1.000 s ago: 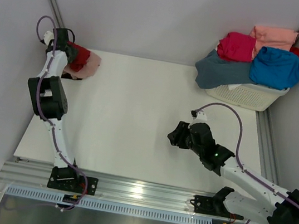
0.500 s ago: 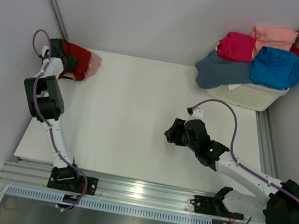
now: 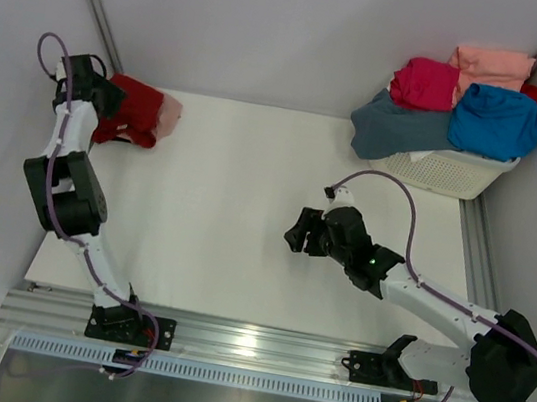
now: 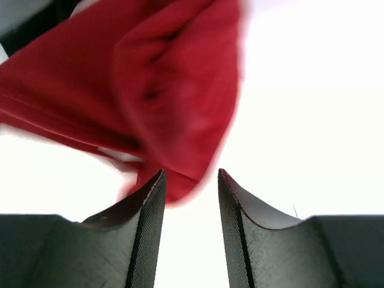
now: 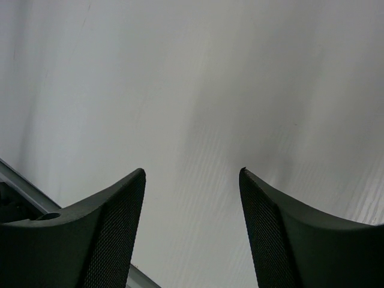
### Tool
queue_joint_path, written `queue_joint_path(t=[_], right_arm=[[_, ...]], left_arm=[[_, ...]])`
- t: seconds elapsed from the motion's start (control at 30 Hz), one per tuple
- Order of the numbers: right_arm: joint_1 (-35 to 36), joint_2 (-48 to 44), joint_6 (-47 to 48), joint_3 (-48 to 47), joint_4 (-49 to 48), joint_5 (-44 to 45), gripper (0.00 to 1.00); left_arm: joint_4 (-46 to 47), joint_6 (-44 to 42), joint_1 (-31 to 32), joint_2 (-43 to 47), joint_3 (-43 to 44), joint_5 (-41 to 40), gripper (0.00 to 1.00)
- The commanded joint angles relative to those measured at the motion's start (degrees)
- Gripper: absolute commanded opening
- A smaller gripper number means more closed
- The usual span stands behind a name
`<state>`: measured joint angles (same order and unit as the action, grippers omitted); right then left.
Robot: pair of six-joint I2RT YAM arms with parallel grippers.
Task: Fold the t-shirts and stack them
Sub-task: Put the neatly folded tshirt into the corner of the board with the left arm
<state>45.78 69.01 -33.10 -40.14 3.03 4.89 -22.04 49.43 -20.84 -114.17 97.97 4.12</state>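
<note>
Crowding the far right corner of the tabletop [image 3: 247, 208], a white lattice basket [image 3: 449, 176] carries a heap of clothes. A slate grey-blue t-shirt [image 3: 400, 130] spills over its left rim. A magenta t-shirt [image 3: 425, 83], a salmon t-shirt [image 3: 491, 64] and a bright blue t-shirt [image 3: 498, 122] are piled on top. A sliver of red behind them is mostly hidden.

At the opposite far left corner lies the dark red t-shirt [image 3: 132, 110], bunched into a thick bundle. Its long axis runs roughly along the far edge, dipping slightly toward the near side at its left end. A pale pink cloth [image 3: 169, 117] shows at its right end; whether that is a separate shirt cannot be told.

The left hand [image 4: 189, 180] sits at the bundle's left end against the side wall. Its fingers are apart, with white surface showing between them, and a lobe of red cloth reaches just to the tips without being pinched. That view is motion-blurred, so folds and hems are hard to make out.

The right hand [image 5: 192, 174] hovers right of the tabletop's middle, well apart from both heaps. Its fingers are spread wide over bare surface.
</note>
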Motion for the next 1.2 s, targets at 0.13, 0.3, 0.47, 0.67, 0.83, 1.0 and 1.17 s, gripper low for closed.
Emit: queue_joint_path(t=[0.13,0.3,0.47,0.67,0.83,1.0,1.17], right_arm=[[0.3,2.2,5.7,-5.3,-2.4,-0.8,0.71],[0.1,2.4,7.7,-7.2,-1.9,-1.4,0.72],[-0.5,0.0,10.2,-7.1,-1.3,2.0,0.72],[-3.4,-1.9,12.8,-9.0,3.1,8.3,0.72],[-5.5,-4.1,16.2,-12.0,7.2,15.8,0.75],[-5.9,-7.7,22.3,-13.8,7.8,23.9,0.79],[-5.9,-9.0,26.1,-13.5,7.9,30.3,0.85]], left_arm=[[8.9,-8.7,1.0,16.5,-6.9,-0.6,0.72],[6.4,-9.7,1.5,19.1,-7.3,4.0,0.92],[19.4,-27.5,11.1,34.4,-20.3,-4.4,0.94],[11.2,-40.5,24.8,39.4,-14.3,7.7,0.94],[10.7,-41.4,30.6,47.5,-21.2,15.2,0.95],[8.8,-47.8,41.2,54.7,-27.7,6.8,0.96],[10.3,-47.9,46.2,63.2,-39.1,-3.6,0.96]])
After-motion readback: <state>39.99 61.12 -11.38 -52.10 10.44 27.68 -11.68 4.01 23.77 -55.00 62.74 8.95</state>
